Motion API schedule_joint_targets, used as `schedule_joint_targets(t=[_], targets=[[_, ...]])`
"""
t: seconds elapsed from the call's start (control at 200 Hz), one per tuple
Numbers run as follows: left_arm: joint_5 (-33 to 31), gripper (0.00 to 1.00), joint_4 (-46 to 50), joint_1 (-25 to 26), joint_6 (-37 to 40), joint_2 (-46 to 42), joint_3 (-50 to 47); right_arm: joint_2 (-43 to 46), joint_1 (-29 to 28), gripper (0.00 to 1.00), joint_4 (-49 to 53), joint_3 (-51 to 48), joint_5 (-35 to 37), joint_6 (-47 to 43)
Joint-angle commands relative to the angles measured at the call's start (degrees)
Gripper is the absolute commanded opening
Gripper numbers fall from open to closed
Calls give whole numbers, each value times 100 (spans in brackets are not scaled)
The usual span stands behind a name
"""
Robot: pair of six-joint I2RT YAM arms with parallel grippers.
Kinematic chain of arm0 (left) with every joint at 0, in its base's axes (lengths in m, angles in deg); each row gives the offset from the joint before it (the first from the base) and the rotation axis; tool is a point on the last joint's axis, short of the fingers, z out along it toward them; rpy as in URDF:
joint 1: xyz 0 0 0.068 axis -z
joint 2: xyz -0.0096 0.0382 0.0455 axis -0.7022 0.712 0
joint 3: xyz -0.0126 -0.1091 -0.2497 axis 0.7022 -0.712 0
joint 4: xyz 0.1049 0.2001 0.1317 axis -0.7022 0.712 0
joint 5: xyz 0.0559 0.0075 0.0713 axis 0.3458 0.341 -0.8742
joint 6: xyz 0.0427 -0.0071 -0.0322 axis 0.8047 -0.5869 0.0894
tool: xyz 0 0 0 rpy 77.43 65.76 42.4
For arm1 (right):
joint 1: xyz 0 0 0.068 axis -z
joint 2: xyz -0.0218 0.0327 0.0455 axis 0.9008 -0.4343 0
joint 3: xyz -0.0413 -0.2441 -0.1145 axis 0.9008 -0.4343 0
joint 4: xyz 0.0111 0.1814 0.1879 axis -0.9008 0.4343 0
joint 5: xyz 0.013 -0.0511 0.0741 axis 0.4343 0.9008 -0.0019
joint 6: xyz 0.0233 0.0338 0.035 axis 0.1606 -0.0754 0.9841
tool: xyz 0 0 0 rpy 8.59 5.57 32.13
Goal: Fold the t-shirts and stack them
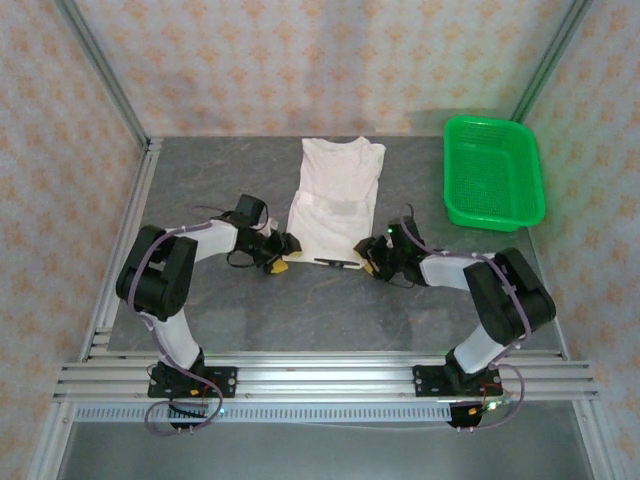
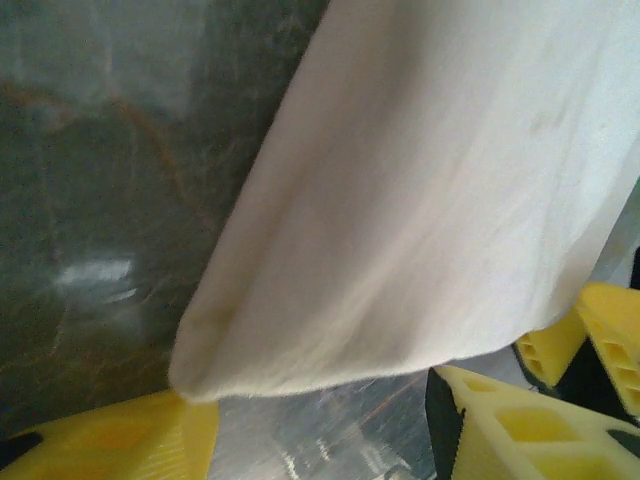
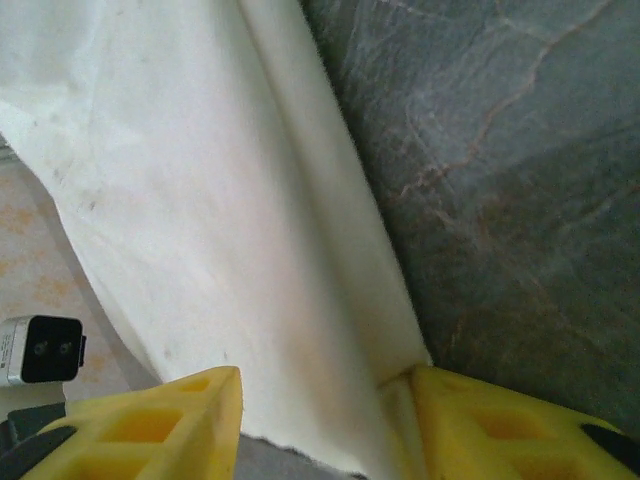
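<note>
The off-white t-shirt (image 1: 335,200) lies on the grey table, folded into a long narrow strip with its plain face up, collar at the far end. My left gripper (image 1: 283,256) sits at its near left corner and my right gripper (image 1: 368,258) at its near right corner. In the left wrist view the yellow fingers (image 2: 105,440) stand wide open, and the shirt's rounded corner (image 2: 200,375) is just beyond them with bare table in the gap. In the right wrist view the gripper (image 3: 325,425) is open with the shirt's folded edge (image 3: 300,300) between its fingers, touching the right fingertip (image 3: 480,420).
A green plastic basket (image 1: 448,170) stands at the far right of the table, apart from the shirt. Metal frame posts and patterned walls close in the back and sides. Bare grey tabletop (image 1: 200,190) lies left of the shirt and in front of it.
</note>
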Motion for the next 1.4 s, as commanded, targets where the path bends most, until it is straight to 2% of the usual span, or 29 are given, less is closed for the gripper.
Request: schedule_joint_targets(t=[0.0, 0.09, 0.325, 0.44, 0.6, 0.826, 1.071, 1.256, 1.396], targets=[[-138, 54, -245, 62, -86, 284, 409, -202, -48, 42, -93, 187, 16, 19], [-266, 46, -108, 71, -41, 426, 606, -274, -48, 35, -55, 226, 8, 30], [-657, 9, 454, 71, 215, 507, 826, -152, -45, 7, 221, 271, 23, 30], [-861, 0, 752, 85, 391, 302, 792, 102, -47, 0, 588, 271, 18, 0], [-1084, 0, 1076, 188, 522, -294, 344, 673, -219, 0, 1031, 132, 85, 54], [-1305, 0, 1211, 450, 268, -1513, -739, 1612, -915, 0, 1639, -335, 554, 452], [-1344, 0, 1777, 706, -29, -2988, -1417, 2803, -2128, 0, 2632, -580, 1329, 1136], [-1248, 0, 2243, 989, -315, -3879, -1641, 3161, -3104, 0, 3123, -399, 1948, 1746], [-1205, 0, 2582, 1073, -406, -4330, -1595, 3154, -3439, 0, 3531, 9, 2210, 1835]])
